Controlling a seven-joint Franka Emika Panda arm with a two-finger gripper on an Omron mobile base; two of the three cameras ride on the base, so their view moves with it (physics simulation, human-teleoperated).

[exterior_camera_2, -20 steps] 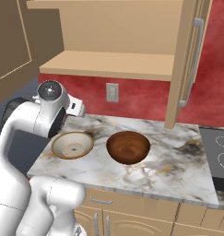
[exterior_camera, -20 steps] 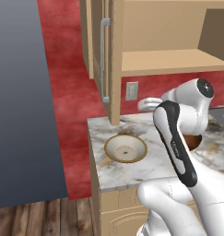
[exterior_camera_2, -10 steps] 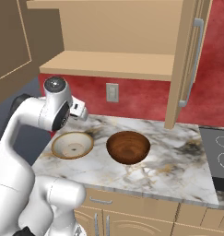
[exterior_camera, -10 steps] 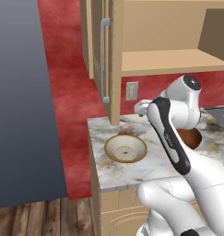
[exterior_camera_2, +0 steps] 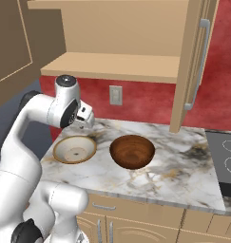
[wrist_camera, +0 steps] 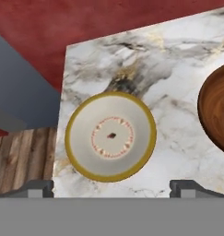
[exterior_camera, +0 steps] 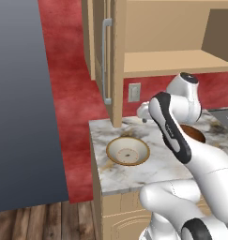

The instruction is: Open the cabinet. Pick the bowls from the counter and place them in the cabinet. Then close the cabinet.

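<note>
Gripper (wrist_camera: pixel 111 188) hangs with jaws wide apart and empty above the cream bowl (wrist_camera: pixel 110 136), which sits on the counter (wrist_camera: pixel 178 87) beside the brown bowl (exterior_camera_2: pixel 132 151). With the cabinet (exterior_camera_2: pixel 136 42) open, picking the first bowl looks to be the step: next, descend onto its rim and close.

Bowls: two, a cream-white bowl (exterior_camera_2: pixel 74 149) at left and a reddish-brown bowl (exterior_camera_2: pixel 132 151) at right
Cabinet doors: several
Bar handles: several
Wall outlets: one (exterior_camera_2: pixel 116 95)

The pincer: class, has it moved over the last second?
Yes. In the right base view the pincer, open, has shifted slightly above the cream bowl.
</note>
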